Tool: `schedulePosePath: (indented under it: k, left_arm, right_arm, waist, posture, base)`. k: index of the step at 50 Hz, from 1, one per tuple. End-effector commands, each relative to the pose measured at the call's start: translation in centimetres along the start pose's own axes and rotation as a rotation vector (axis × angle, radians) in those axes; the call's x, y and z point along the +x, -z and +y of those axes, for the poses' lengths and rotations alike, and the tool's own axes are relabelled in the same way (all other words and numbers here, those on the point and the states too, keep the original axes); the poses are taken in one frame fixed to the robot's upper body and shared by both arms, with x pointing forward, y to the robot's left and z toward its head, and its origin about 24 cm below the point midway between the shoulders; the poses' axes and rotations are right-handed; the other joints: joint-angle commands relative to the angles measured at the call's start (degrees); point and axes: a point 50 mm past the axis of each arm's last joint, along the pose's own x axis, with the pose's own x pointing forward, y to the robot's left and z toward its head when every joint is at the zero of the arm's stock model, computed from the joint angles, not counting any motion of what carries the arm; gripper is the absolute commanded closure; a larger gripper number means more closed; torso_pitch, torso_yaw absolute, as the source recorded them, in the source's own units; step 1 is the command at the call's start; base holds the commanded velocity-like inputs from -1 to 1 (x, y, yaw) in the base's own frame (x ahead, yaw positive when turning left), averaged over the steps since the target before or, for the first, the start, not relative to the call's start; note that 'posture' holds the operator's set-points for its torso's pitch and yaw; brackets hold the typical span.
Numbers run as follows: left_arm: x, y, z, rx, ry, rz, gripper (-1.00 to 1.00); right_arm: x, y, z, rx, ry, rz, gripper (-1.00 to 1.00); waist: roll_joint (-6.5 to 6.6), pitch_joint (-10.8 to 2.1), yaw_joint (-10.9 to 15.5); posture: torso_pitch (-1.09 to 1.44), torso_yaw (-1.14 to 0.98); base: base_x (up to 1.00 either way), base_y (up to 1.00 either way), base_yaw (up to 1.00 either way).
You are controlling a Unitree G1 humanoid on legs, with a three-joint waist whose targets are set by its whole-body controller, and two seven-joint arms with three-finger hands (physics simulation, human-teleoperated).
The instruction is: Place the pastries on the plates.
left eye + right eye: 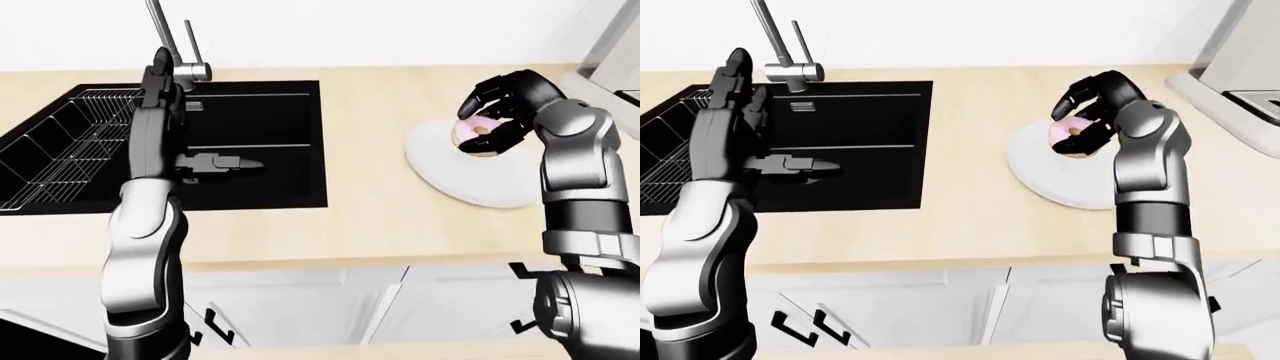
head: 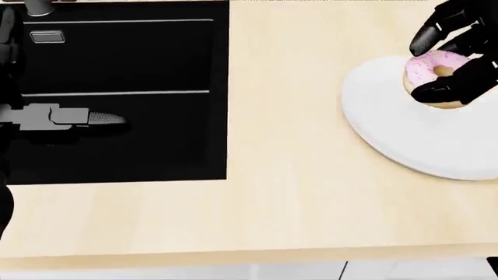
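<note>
In the left-eye view, the right hand (image 1: 492, 112) is gripping a pink-frosted doughnut (image 1: 476, 135) over the white plate (image 1: 440, 166) on the desk (image 1: 370, 210), while the left hand (image 1: 160, 75) is hanging open and empty above the sink (image 1: 250, 135). In the head view, dark fingers (image 2: 455, 87) are pinching the doughnut's outer rim, which looks light, soft and easily crushed, so a gentle rim hold seems wisest.
</note>
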Motion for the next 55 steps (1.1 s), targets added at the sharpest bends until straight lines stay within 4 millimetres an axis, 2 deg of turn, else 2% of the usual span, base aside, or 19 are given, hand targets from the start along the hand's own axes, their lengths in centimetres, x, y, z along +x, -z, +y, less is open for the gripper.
schedulePosePath:
  k: [1, 12, 19, 29, 32, 34, 37, 45, 50, 55]
  left_arm:
    - [0.0, -1.7, 0.2, 0.006, -0.013, -0.09, -1.0]
    - [0.1, -1.7, 0.3, 0.007, -0.014, -0.09, -1.0]
    - [0.1, -1.8, 0.3, 0.01, -0.015, -0.091, -1.0]
    - [0.0, -2.0, 0.4, 0.009, -0.014, -0.093, -1.0]
    - [-0.1, -1.9, 0.5, 0.011, -0.016, -0.092, -1.0]
    - [0.0, -1.9, 0.5, 0.01, -0.018, -0.092, -1.0]
    - [0.0, -1.8, 0.5, 0.01, -0.019, -0.092, -1.0]
    - [0.0, -1.6, 0.6, 0.01, -0.02, -0.089, -1.0]
    - [0.0, -1.6, 0.6, 0.01, -0.019, -0.088, -1.0]
    - [0.1, -1.4, 0.5, 0.013, -0.018, -0.085, -1.0]
  right_arm:
    - [-0.5, -1.6, -1.7, -0.02, 0.079, -0.072, 0.47]
    - [0.0, -0.4, -0.9, -0.047, 0.079, -0.044, 0.46]
    - [0.2, -0.3, -0.9, -0.068, 0.091, -0.039, 0.34]
    - [0.2, -0.5, -1.0, -0.077, 0.092, -0.04, -0.22]
    - [0.2, -0.5, -1.0, -0.078, 0.094, -0.04, -0.27]
    - [0.2, -0.5, -1.0, -0.077, 0.095, -0.042, -0.64]
    - [0.1, -0.5, -1.0, -0.079, 0.096, -0.043, -1.0]
    - [-0.2, -0.8, -1.2, -0.062, 0.102, -0.052, -1.0]
    - [-1.0, -2.3, -1.5, 0.024, 0.114, -0.097, -1.0]
    - [-2.3, -4.1, -1.2, 0.183, 0.136, -0.146, -1.0]
  waist:
    - [-0.24, -1.63, 0.06]
    - [-0.36, -1.77, 0.12]
    - [-0.44, -1.84, 0.15]
    - [-0.41, -1.82, 0.18]
    - [-0.42, -1.85, 0.18]
    - [-0.42, -1.85, 0.18]
    - [-0.44, -1.87, 0.19]
    - [-0.45, -1.87, 0.22]
    - [-0.42, -1.86, 0.26]
    - [-0.29, -1.72, 0.31]
  posture:
    - [0.0, 0.0]
    - [0.0, 0.0]
    - [0.0, 0.0]
    - [0.0, 0.0]
    - [0.0, 0.0]
    - [0.0, 0.0]
    - [0.0, 0.0]
    - [0.0, 0.0]
    - [0.0, 0.0]
    - [0.0, 0.0]
  base:
    - [0.0, 0.0, 0.0]
    - [0.0, 0.0, 0.0]
    - [0.0, 0.0, 0.0]
    - [0.0, 0.0, 0.0]
    - [0.0, 0.0, 0.0]
    - [0.0, 0.0, 0.0]
    - [0.0, 0.0, 0.0]
    - [0.0, 0.0, 0.0]
    - [0.0, 0.0, 0.0]
    - [0.0, 0.0, 0.0]
